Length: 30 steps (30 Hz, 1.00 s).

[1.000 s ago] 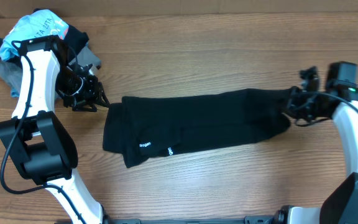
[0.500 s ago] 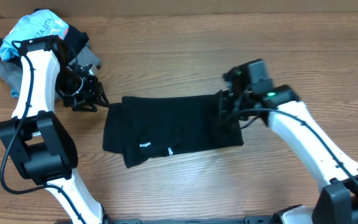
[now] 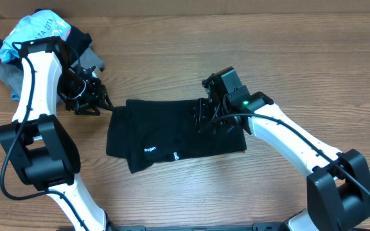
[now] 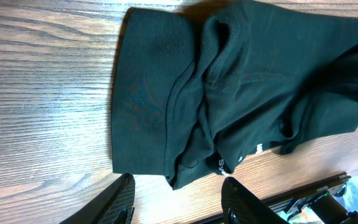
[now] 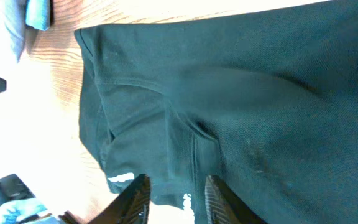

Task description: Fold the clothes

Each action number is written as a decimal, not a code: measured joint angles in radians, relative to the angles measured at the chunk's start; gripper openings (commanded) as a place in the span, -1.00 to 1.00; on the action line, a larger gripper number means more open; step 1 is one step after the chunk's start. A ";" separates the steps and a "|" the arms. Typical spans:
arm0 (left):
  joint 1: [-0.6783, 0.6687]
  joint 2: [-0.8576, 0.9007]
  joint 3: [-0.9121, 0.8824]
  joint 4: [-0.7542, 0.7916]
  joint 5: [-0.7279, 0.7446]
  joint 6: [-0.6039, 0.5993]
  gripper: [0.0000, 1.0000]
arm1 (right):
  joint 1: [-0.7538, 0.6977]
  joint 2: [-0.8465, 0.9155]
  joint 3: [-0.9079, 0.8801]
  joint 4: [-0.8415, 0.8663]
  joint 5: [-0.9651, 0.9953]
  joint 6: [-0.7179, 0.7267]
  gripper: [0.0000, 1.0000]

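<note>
The clothes, one black garment [image 3: 166, 135], lie across the middle of the table, doubled over, with small white logo text [image 3: 150, 151] near the front hem. Above its right half hovers my right gripper [image 3: 202, 119]. In the right wrist view that gripper [image 5: 176, 199] is open, and the black fabric [image 5: 241, 93] lies flat below with nothing pinched between the fingers. My left gripper [image 3: 103, 104] rests just off the garment's left edge. The left wrist view shows it [image 4: 179, 200] open and empty over bare wood, the rumpled hem [image 4: 191, 124] just ahead of it.
A pile of other clothing sits at the back left corner: a light-blue printed shirt [image 3: 34, 31] on a grey garment [image 3: 5, 76], behind the left arm. Wooden tabletop [image 3: 288, 70] surrounds the black garment.
My right arm swept left, carrying the garment's right end over the rest, so the garment is now about three-quarters as long. Its jaws went from shut to open. The left arm stayed put.
</note>
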<state>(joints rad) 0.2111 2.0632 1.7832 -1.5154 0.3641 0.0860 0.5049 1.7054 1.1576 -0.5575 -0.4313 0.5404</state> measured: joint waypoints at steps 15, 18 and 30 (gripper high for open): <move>0.000 0.000 0.000 0.011 -0.013 0.003 0.23 | -0.136 -0.035 0.000 -0.230 0.040 -0.037 -0.43; 0.000 0.000 0.000 0.013 -0.039 -0.002 0.53 | -0.136 -0.035 0.000 -0.265 0.080 -0.040 -0.40; 0.000 0.001 -0.266 0.247 -0.056 0.001 0.80 | -0.238 -0.035 0.000 -0.320 0.125 -0.041 -0.42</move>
<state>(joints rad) 0.2111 2.0644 1.5173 -1.2682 0.3077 0.0872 0.2665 1.6707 1.1576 -0.8772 -0.3061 0.4995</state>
